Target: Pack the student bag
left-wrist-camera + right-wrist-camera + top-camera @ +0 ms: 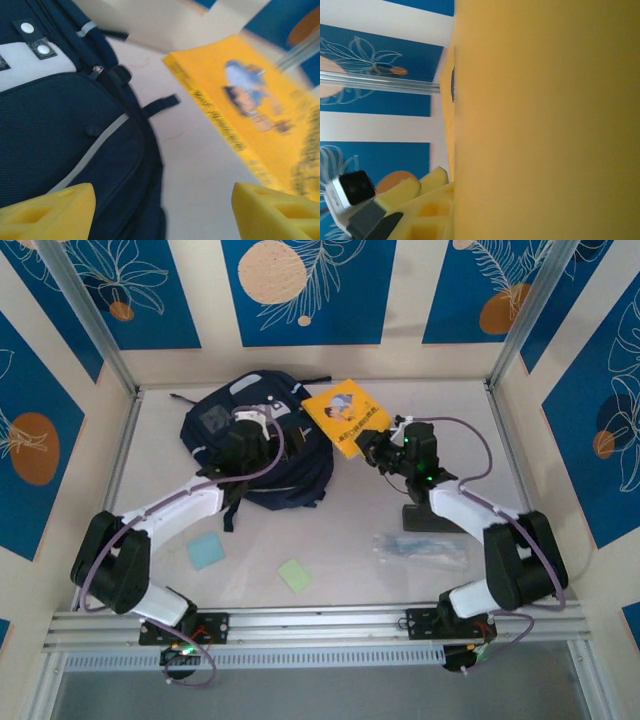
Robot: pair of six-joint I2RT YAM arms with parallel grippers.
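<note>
The student bag (250,455) lies flat at the back left of the table, navy with grey patches, its front pocket and grey stripe (95,150) filling the left of the left wrist view. My left gripper (265,432) hovers over the bag's right edge, open, with nothing between its yellow fingers (55,210). A yellow picture book (345,415) sits tilted just right of the bag. My right gripper (375,452) is shut on the book's near right edge. In the right wrist view the book's cover (545,125) presses against my yellow finger (427,210).
A blue note pad (207,550) and a green one (295,575) lie near the front. A clear plastic packet (420,545) and a black flat object (425,517) lie under the right arm. Patterned walls close in the table on three sides.
</note>
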